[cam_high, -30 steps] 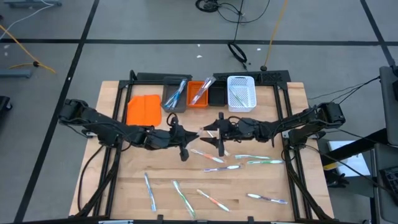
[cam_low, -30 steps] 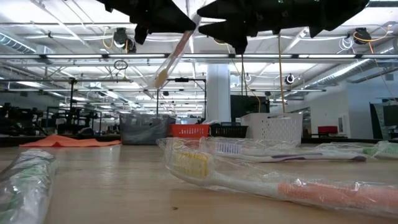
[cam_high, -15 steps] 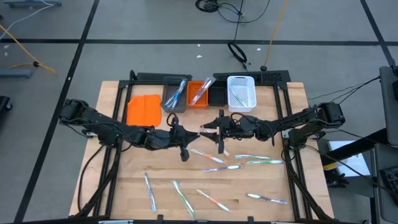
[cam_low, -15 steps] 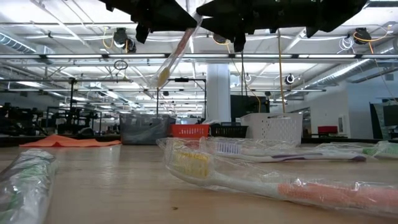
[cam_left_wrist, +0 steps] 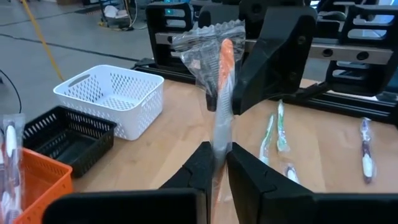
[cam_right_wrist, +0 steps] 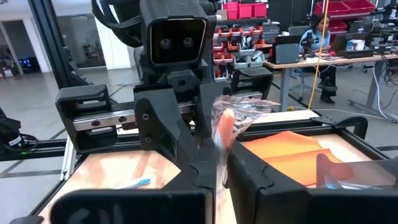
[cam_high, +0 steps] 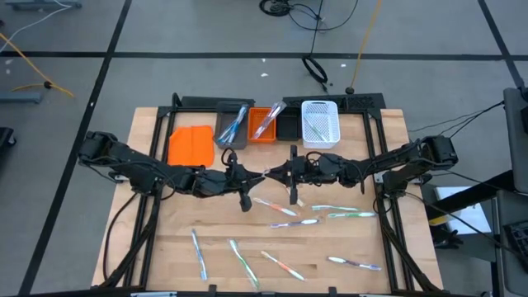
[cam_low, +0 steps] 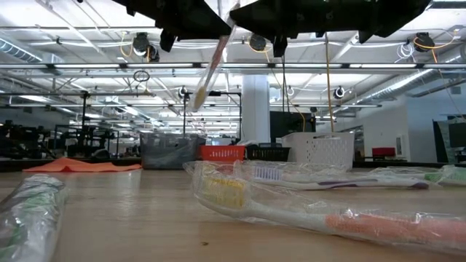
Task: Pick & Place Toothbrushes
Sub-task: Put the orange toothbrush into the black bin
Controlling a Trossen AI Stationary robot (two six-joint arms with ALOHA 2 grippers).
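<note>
One toothbrush (cam_high: 262, 174) in a clear wrapper, white with an orange handle end, is held in the air above the table's middle. My left gripper (cam_high: 252, 177) comes from the left and my right gripper (cam_high: 274, 175) from the right, and both are shut on it. In the low view the toothbrush (cam_low: 209, 64) slants down from the grippers, with its head (cam_low: 195, 98) lowest. Several more wrapped toothbrushes (cam_high: 282, 209) lie flat on the near half of the table. My left gripper (cam_left_wrist: 219, 150) pinches the wrapped white shaft (cam_left_wrist: 219, 134) between its two fingers, below the orange end. It comes nearly level from the table's left. The toothbrush is clear of the table and tilted. My right gripper (cam_right_wrist: 222, 157) pinches the orange handle end (cam_right_wrist: 225, 132) between its two fingers, wrapper and all. It comes about level from the table's right. The crumpled wrapper end (cam_right_wrist: 244, 109) sticks out past the fingers.
Along the far edge stand a flat orange piece (cam_high: 190, 145), a grey bin (cam_high: 232, 128) and an orange bin (cam_high: 264, 124) with toothbrushes in them, a black bin (cam_high: 287, 125) and a white mesh basket (cam_high: 320, 124). Loose toothbrushes (cam_high: 342, 213) (cam_high: 198, 252) lie toward the near edge.
My right gripper has shut on the toothbrush's handle end; its fingers stood wide apart a second ago. In the low view the toothbrush now hangs a little steeper. Both arms have stayed where they were.
</note>
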